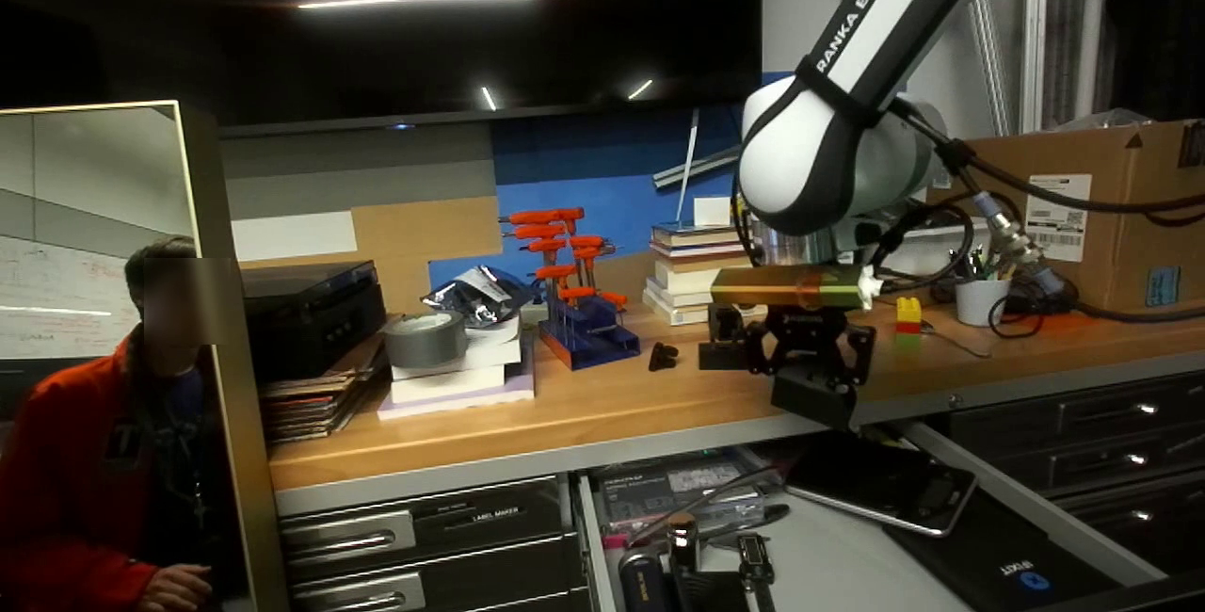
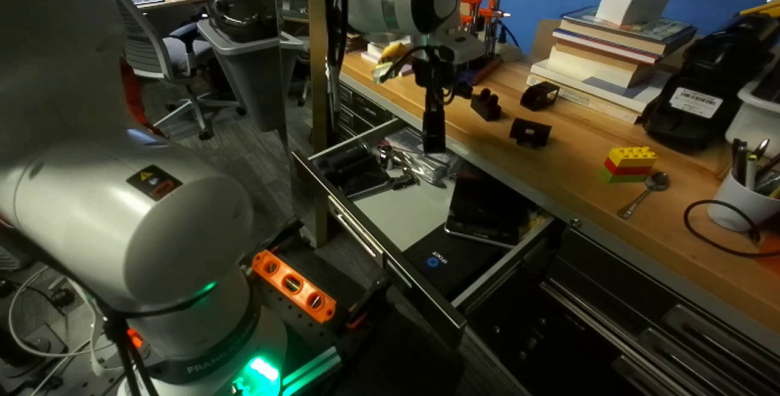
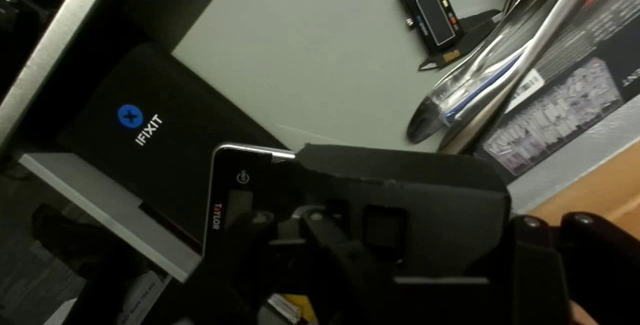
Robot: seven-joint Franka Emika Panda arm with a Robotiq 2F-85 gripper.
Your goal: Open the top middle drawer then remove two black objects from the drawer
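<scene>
The top middle drawer [image 1: 1038, 505] is pulled out, and its front with the silver handle shows in an exterior view [image 2: 397, 265]. My gripper [image 1: 810, 371] is over the back of the drawer, by the tabletop's front edge. It is shut on a matte black block [image 1: 811, 395] with square holes. The block also shows between the fingers in the wrist view [image 3: 440, 215], above the Taylor scale. Other black pieces stand on the tabletop: a slotted one [image 2: 530, 133], a hollow blocky one [image 2: 540, 96] and a two-knobbed one [image 2: 485, 106]. I cannot tell which are the task's two.
In the drawer lie the black scale [image 2: 484, 210], a black IFIXIT case [image 3: 165, 110], calipers [image 3: 435, 17], pliers [image 3: 515, 65] and a clear-topped box. The wooden tabletop [image 1: 602, 405] holds books [image 1: 692, 273], toy bricks [image 2: 629, 164], a spoon and an orange-handled tool stand [image 1: 579, 301].
</scene>
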